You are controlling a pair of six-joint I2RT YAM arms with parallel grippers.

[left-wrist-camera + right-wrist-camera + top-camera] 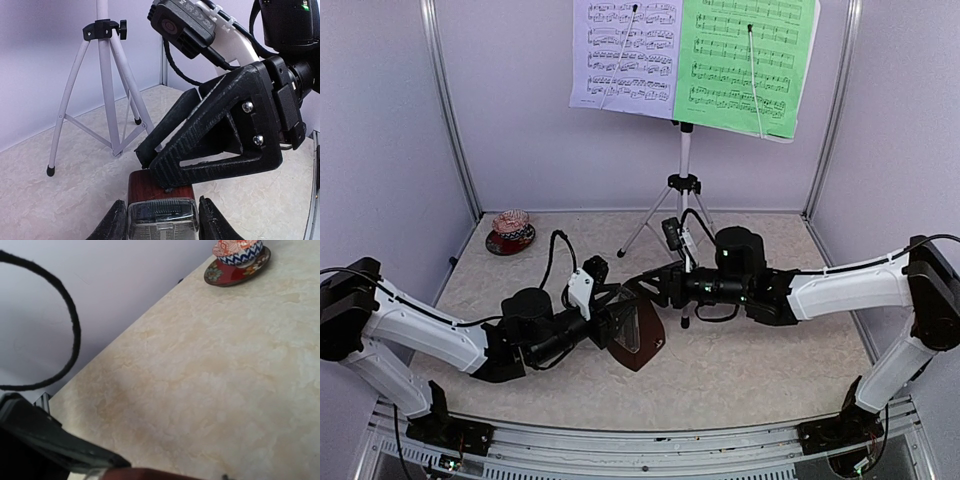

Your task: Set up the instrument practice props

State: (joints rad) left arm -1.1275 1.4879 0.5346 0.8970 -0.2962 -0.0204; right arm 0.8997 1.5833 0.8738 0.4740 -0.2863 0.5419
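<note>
The silver tripod music stand (684, 185) stands at the back; its desk is hidden behind the pale lavender sheet (623, 55) and the green sheet (745, 65). The brown pyramid metronome (645, 345) with a clear front hangs tilted above the table's middle. My left gripper (625, 330) is shut on its sides; in the left wrist view (160, 220) the metronome (160, 192) sits between the fingers. My right gripper (642, 288) comes from the right and is closing on the metronome's brown narrow end (155, 172). The right wrist view shows only a brown edge (160, 474).
A patterned cup on a red saucer (510, 232) sits at the back left, also in the right wrist view (237, 257). The tripod's legs (105, 100) spread just behind both grippers. Pale walls and metal posts close the cell.
</note>
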